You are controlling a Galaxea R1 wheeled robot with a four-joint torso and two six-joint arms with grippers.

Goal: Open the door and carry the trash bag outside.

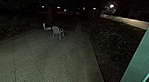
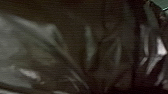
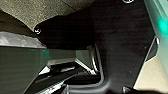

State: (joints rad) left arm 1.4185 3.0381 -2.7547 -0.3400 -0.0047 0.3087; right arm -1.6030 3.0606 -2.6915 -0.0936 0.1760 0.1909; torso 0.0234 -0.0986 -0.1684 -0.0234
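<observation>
I see night over tiled paving (image 1: 46,59), 2 pale chairs (image 1: 56,30) near its far edge, dark plants (image 1: 110,38) alongside, and a bright lamp (image 1: 111,6) shining beyond.

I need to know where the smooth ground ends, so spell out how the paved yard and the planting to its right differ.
The paved yard is grey, while the planting is much darker. The yard looks flat, with straight joint lines; the planting looks rough and leafy, without such lines. Both lie outdoors in dim night light.
</observation>
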